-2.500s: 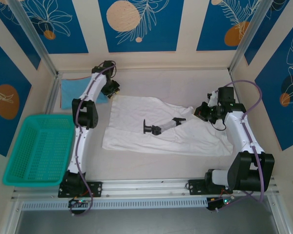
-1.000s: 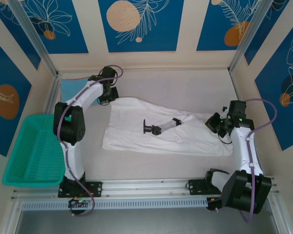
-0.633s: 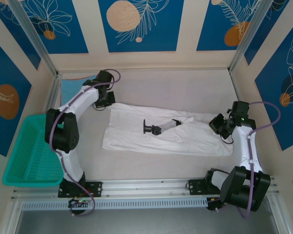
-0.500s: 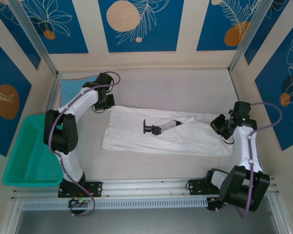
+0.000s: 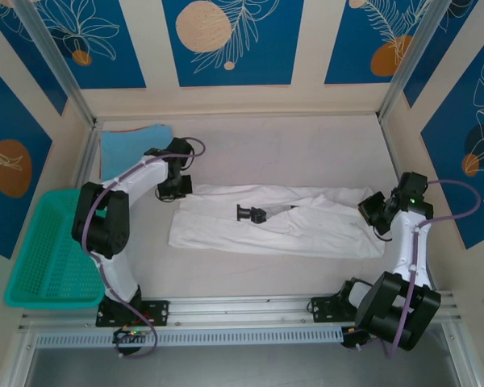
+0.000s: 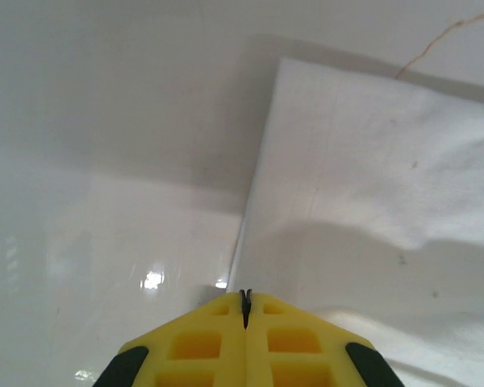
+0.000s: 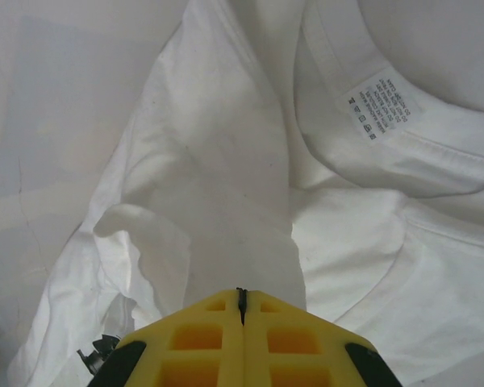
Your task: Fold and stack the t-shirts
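Two pinches: left gripper [image 5: 177, 190] clamps the upper-left end and right gripper [image 5: 368, 211] the right end of the white t-shirt [image 5: 323, 230], whose long axis lies left-right across frame centre.

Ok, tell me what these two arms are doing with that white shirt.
Both arms are handling the printed white short-sleeved t-shirt, which lies stretched across the middle of the pale table. The left gripper is shut on its far-left corner, and the right gripper is shut on cloth at the right end, near the collar. The far edge looks folded toward the near side, beside the black chest mark. A light-blue t-shirt lies in the far-left corner, and a teal plastic mesh basket sits at the left.
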`<state>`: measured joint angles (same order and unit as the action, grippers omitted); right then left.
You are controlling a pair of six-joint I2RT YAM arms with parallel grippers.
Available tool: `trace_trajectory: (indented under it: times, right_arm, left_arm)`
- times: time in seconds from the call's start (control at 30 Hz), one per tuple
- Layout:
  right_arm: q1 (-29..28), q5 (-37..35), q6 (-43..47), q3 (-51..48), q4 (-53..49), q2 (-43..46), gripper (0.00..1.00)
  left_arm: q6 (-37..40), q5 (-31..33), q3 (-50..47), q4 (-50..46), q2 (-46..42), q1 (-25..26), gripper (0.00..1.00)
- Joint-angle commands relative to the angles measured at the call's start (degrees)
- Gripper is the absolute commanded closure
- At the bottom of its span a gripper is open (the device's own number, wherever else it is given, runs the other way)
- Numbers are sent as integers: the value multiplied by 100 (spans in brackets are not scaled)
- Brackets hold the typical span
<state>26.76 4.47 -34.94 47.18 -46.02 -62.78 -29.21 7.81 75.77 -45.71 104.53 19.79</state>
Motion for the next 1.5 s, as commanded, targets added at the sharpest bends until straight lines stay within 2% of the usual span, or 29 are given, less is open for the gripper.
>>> trace_trajectory:
  times: [0.0, 0.03, 0.1, 0.17, 0.23, 0.37, 0.47, 0.53, 0.67, 0.7, 0.8, 0.83, 0.97, 1.07, 1.23, 1.47]
  right_arm:
    - [71, 95, 66, -179, -146, 137, 100]
    - [66, 104, 86, -204, -169, 174, 100]
    - [66, 196, 116, -256, -208, 268, 100]
    - [66, 144, 112, -258, -264, 349, 82]
    - [78, -95, 17, -187, -421, 372, 67]
    - [69, -570, -148, 196, -686, 390, 56]
    - [75, -1060, -413, 452, -871, 391, 51]
    - [45, -1081, -507, 537, -861, 343, 51]
    - [-272, -519, -474, 485, -191, -190, 54]
    - [-446, -370, -432, 536, -84, -451, 59]
    - [-871, -544, -446, 812, -18, -1400, 73]
    - [-950, -686, -442, 887, 92, -1687, 78]
    - [-931, -908, -593, 1211, 513, -2667, 83]
    - [-932, -980, -642, 1698, 586, -3433, 84]
    - [-816, -1196, -654, 2724, 339, -4542, 84]
    - [-559, -1280, -700, 4201, -326, -5798, 79]
  left_arm:
    - [-196, 309, -174, -235, -260, 33, 94]
    - [-254, 465, -185, -310, -247, 25, 90]
    - [-379, 724, -152, -457, -232, 8, 92]
    - [-519, 897, -139, -547, -231, -2, 88]
    - [-743, 1214, -88, -723, -271, -2, 65]
    - [-1025, 1953, 314, -1095, -397, -3, 45]
    - [-964, 2167, 728, -1179, -391, 10, 38]
    - [-690, 1876, 1012, -1015, -290, 16, 38]
    - [209, 393, 1512, -371, 119, 185, 53]
    - [403, 54, 1745, -332, 334, 264, 56]
    - [677, -318, 2529, -627, 1083, 505, 64]
    - [743, -476, 2728, -656, 1306, 551, 65]
    - [647, -684, 3411, -955, 2169, 591, 66]
    - [519, -554, 3614, -1018, 2573, 590, 68]
    - [276, 175, 4061, -1404, 3195, 440, 65]
    - [-182, 981, 4434, -2098, 3797, 103, 67]
